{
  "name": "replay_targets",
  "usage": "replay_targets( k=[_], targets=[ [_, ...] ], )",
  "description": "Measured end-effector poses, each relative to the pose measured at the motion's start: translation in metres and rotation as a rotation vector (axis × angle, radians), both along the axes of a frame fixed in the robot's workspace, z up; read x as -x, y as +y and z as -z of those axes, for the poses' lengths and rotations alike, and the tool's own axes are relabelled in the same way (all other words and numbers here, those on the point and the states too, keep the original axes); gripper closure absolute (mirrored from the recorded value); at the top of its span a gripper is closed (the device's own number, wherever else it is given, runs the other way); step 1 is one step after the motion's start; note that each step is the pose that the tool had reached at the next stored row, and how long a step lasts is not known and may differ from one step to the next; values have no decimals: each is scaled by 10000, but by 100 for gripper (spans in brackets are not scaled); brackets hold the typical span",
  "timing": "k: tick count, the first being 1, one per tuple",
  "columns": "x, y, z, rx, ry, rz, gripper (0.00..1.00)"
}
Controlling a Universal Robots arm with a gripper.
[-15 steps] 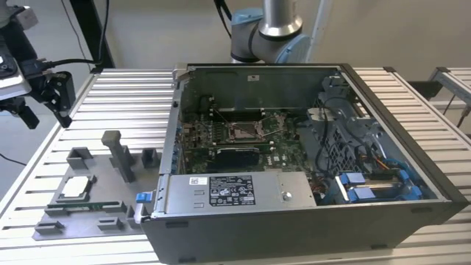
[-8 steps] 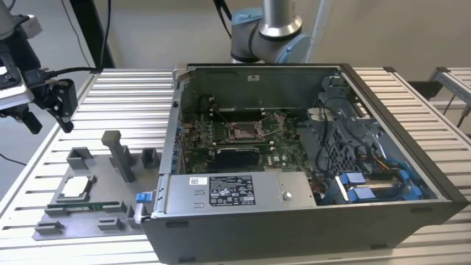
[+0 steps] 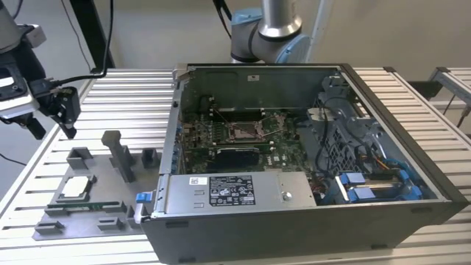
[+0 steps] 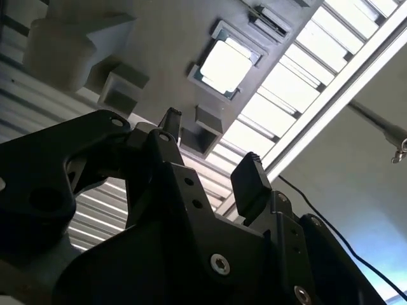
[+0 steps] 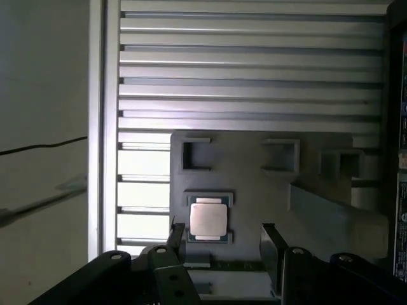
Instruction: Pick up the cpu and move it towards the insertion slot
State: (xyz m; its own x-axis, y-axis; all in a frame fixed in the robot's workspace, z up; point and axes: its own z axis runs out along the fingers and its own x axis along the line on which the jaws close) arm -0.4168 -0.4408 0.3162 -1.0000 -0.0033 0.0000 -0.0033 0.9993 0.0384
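Pick-up step; no grasp yet. Jaws apart, empty, hanging above the cpu (image 5: 208, 220), which lies flat in its tray (image 5: 254, 184) pocket below and roughly between them, silver top up, glaring. My read: gripping calls for a straight descent, jaws squared to its edges. Insertion slot (image 3: 243, 130) well off from the jaws, inside the open case (image 3: 294, 232).

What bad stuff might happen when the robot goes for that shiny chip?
The open gripper hangs above the cpu, seemingly off-centre, so one jaw might hit the holder. The flat cpu may slip or tilt when pinched. The insertion slot sits deep in the computer case, whose walls could get bumped.
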Motion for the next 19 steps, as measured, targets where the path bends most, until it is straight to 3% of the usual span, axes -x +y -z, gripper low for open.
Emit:
replay_targets(
  k=[19],
  targets=[
    [32, -4, 344, 1, -13, 1, 0]
  ],
)
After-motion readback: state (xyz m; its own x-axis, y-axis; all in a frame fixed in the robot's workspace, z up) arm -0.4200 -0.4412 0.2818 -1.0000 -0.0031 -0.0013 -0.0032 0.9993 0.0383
